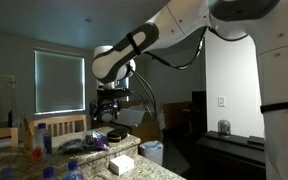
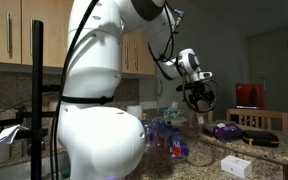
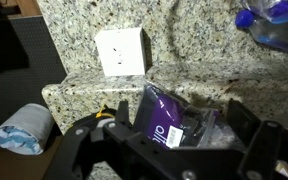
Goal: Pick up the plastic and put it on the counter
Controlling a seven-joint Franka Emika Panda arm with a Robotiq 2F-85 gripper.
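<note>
The plastic is a purple-and-clear package lying on the speckled granite counter near its edge. In the wrist view it sits between my gripper's two dark fingers, which stand wide apart on either side of it and do not touch it. In both exterior views the gripper hangs well above the counter, over a purple shape. The gripper is open and holds nothing.
A white box stands on the counter close to the plastic. Blue plastic bottles crowd one side. A bin with a pale liner sits on the floor below the counter edge.
</note>
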